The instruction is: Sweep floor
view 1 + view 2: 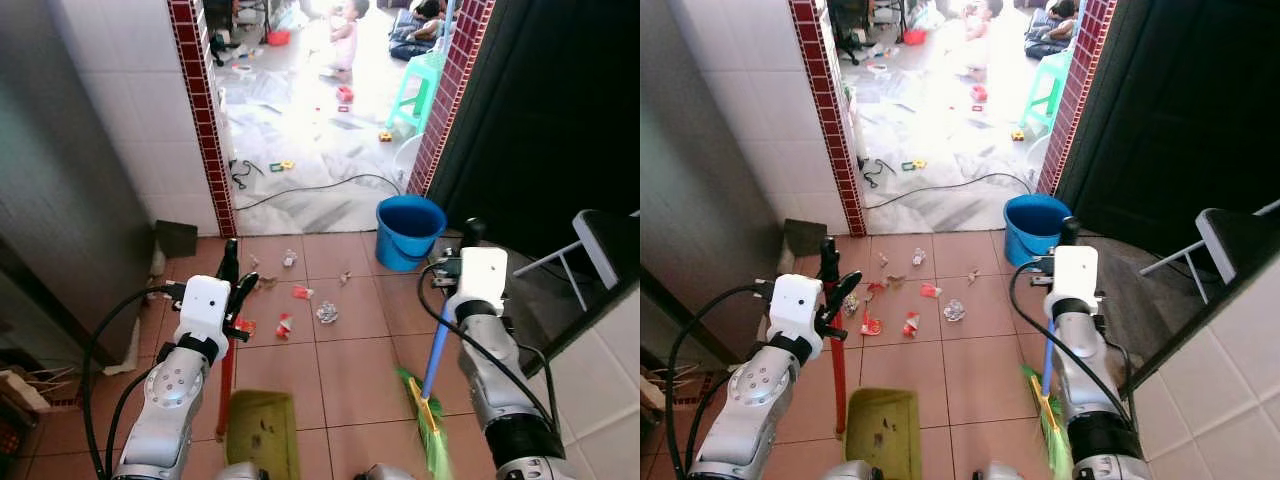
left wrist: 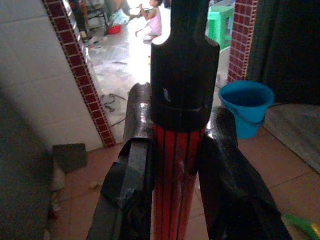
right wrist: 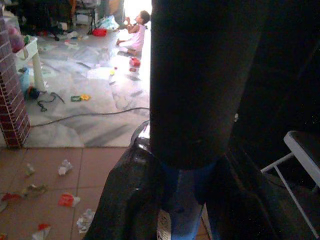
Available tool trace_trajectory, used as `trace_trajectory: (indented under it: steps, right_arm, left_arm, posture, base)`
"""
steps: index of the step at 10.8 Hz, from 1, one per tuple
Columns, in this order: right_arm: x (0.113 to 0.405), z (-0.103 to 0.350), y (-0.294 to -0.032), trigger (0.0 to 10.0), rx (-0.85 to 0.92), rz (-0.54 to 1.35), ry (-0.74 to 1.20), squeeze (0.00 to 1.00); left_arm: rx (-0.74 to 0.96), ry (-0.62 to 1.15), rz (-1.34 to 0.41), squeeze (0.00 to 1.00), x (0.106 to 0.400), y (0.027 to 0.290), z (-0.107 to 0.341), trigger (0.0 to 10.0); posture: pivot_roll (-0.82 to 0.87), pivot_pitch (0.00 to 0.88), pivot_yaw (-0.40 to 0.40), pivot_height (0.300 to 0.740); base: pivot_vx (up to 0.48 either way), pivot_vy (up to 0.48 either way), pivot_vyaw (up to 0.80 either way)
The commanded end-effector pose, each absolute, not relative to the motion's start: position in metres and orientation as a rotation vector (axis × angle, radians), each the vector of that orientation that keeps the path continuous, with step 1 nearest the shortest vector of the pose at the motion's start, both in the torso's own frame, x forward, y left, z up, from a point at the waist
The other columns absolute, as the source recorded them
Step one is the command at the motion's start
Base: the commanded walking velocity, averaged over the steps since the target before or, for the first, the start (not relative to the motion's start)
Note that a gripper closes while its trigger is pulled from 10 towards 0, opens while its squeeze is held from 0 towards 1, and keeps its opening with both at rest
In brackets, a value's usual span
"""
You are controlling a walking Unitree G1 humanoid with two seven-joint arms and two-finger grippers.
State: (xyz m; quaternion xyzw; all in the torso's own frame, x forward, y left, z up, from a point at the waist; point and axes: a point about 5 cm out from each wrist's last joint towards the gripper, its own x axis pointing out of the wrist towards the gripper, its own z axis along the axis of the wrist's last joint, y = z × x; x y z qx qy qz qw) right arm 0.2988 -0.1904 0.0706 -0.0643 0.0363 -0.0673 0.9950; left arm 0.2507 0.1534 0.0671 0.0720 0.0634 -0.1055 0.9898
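Observation:
My left gripper (image 1: 233, 278) is shut on the red handle (image 2: 175, 175) of a dustpan, just below its black cap. The yellow-green pan (image 1: 262, 432) rests on the terracotta tiles at my feet. On the right, a broom's blue handle (image 1: 437, 352) is clamped in my shut right gripper (image 1: 463, 246), and its green bristles (image 1: 432, 437) touch the floor near the pan. Several scraps of litter lie ahead on the tiles: a red wrapper (image 1: 285, 325), a crumpled clear piece (image 1: 327, 313) and a white scrap (image 1: 290, 258).
A blue bucket (image 1: 410, 231) stands at the doorway's right post. A folding chair (image 1: 600, 250) is at the right and a dark wall at the left. Beyond the brick-trimmed doorway are a cable (image 1: 320, 187), toys, a green stool (image 1: 420, 88) and a seated child (image 1: 345, 35).

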Motion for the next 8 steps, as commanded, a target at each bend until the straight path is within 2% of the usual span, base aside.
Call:
trace_trajectory:
  steps: [1,4,8]
  right_arm:
    - [0.31,0.092,-0.187,10.0,-0.12,-0.115,-0.025,0.0]
    - [0.311,0.096,-0.181,10.0,-0.116,-0.089,-0.053,0.0]
    - [0.298,0.084,-0.184,10.0,-0.079,-0.142,-0.029,0.0]
  left_arm:
    - [0.139,0.015,-0.239,0.0,0.261,0.147,0.092,10.0]
    - [0.147,0.027,-0.224,0.0,0.258,0.15,0.09,10.0]
    - [0.164,0.034,-0.278,0.0,0.258,0.145,0.089,10.0]
  posture:
    - [0.0,0.0,-0.008,0.74]
    - [0.01,0.0,-0.005,0.74]
    - [-0.01,0.0,0.044,0.74]
  base:
    - [0.0,0.0,0.0]
    - [0.0,0.0,0.0]
    - [0.0,0.0,0.0]
